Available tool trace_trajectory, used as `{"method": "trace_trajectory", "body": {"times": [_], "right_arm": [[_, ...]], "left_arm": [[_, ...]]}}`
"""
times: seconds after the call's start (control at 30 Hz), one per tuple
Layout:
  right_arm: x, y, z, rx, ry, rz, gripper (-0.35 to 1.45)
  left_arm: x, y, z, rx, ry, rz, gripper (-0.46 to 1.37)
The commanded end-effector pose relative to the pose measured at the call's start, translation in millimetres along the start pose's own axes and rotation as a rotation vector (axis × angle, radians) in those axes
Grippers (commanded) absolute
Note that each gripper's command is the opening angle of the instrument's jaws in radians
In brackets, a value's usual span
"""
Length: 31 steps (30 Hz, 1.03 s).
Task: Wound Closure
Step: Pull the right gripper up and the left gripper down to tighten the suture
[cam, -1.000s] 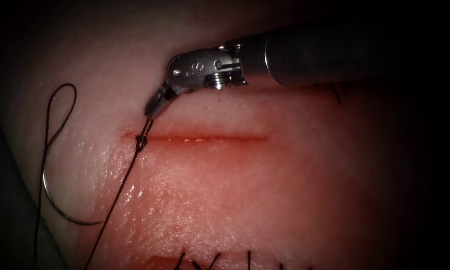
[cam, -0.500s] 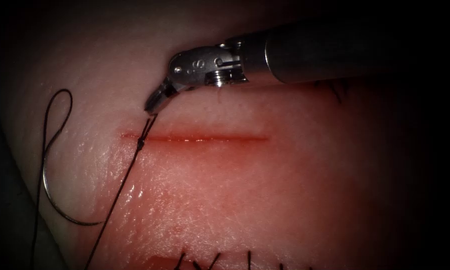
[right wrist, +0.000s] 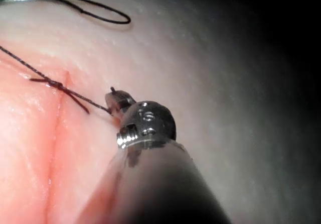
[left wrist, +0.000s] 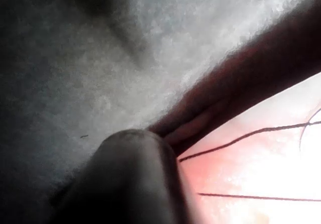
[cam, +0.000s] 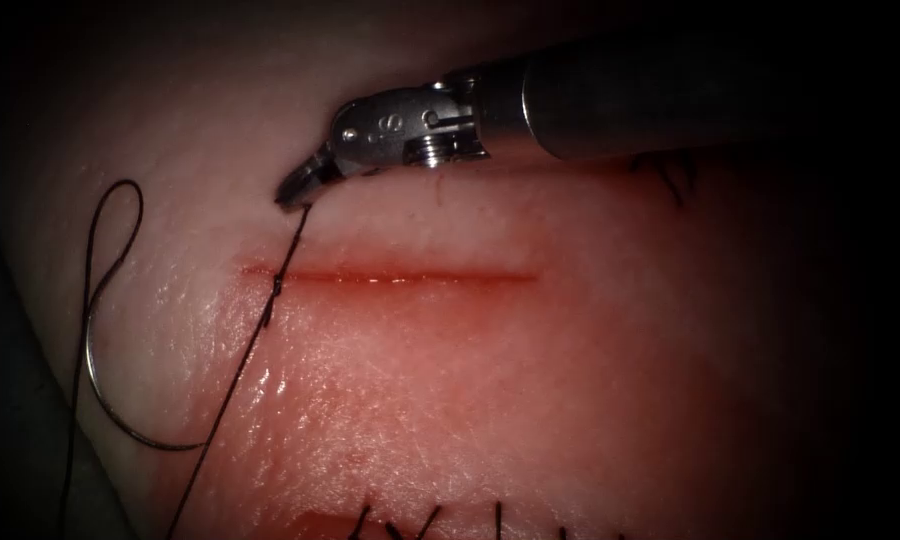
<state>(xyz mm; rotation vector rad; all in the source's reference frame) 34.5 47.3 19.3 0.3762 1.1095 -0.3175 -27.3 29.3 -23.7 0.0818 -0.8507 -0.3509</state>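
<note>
The right tool point(cam: 292, 195) reaches in over the tissue point(cam: 530, 380), just above the left end of the cut point(cam: 410, 276). Its jaws are shut on the thread point(cam: 240, 370), which runs taut from them down across the cut and off towards the lower left. A small knot point(cam: 273, 290) sits on the cut there. In the right wrist view the same jaws point(right wrist: 116, 102) grip the strand coming from the knot point(right wrist: 55, 85). The curved needle point(cam: 115, 418) lies free on the tissue to the far left, outside it, with a thread loop point(cam: 110, 230) above. The left tool's shaft point(left wrist: 135, 179) looms close beside two thread strands point(left wrist: 241, 136).
Dark cut ends of thread from earlier stitches point(cam: 430, 520) stand along the tissue's near edge, and another point(cam: 675, 180) shows under the right shaft. Red fluid wets the tissue below the cut. The tissue's left edge drops into darkness.
The right tool has moved up and to the left with the thread. The small loop at the cut has drawn down into a tight knot.
</note>
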Motion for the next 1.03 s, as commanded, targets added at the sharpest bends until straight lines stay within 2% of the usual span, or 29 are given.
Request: {"method": "trace_trajectory", "body": {"times": [0.03,0.3,0.47,0.67,1.03], "right_arm": [[0.1,0.0,-0.1,-0.017,-0.009,-0.01,-0.35],[-0.2,0.4,-0.9,-0.108,-0.077,-0.074,-0.35],[-1.1,0.8,-1.6,-0.157,-0.127,-0.106,-0.35],[-1.7,0.7,-2.0,-0.159,-0.113,-0.107,-0.35],[-1.4,0.2,-1.8,-0.157,-0.081,-0.106,-0.35]], "left_arm": [[0.1,0.0,0.0,-0.005,0.0,0.0,-0.35],[1.0,-0.5,-0.4,-0.001,-0.003,-0.002,-0.35],[1.4,-0.7,-0.7,0.001,-0.006,-0.004,-0.35],[1.5,-0.6,-0.8,0.002,-0.006,-0.004,-0.35],[1.0,-0.5,-0.7,0.004,-0.006,-0.007,-0.35]]}}
